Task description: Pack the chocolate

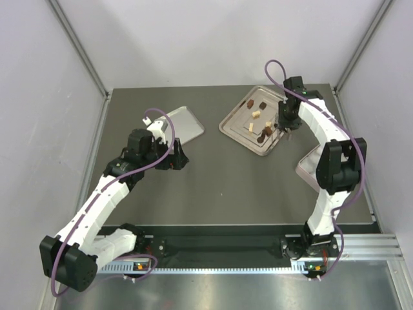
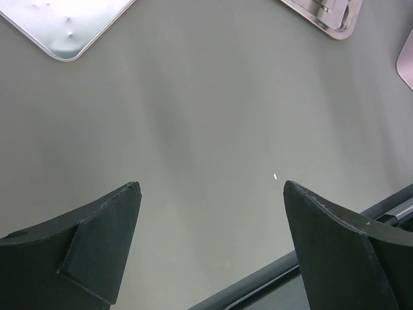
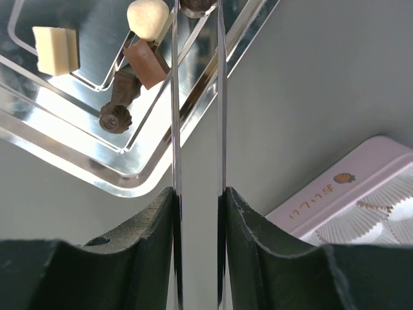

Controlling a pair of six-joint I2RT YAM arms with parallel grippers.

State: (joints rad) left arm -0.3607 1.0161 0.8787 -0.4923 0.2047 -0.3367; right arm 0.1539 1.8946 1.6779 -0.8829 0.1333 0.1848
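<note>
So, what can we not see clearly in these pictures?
- Right tool tips: right wrist view, cut off at the top edge; grip on the dark chocolate unclear.
- Pink box: top view, mostly behind the right arm.
- Empty tray: left wrist view, cut by the edge.

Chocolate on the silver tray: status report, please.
Left gripper open above the grey table. Right gripper shut on metal tweezers, tips bracketing a small dark brown chocolate piece at the silver metal tray. Pink square box uncovered nearby, nothing blocking.
</note>
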